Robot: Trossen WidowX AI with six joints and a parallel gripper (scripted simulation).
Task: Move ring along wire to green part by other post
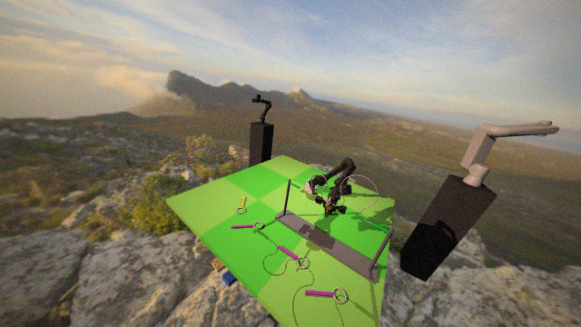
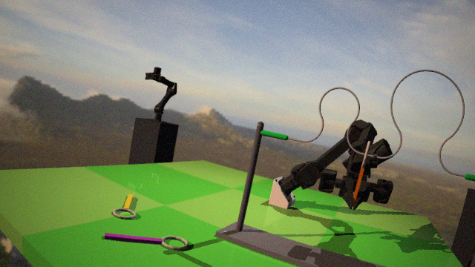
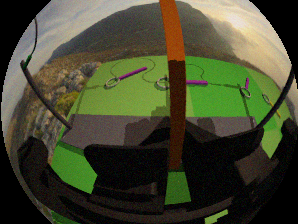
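High oblique, low side close-up, wrist outward
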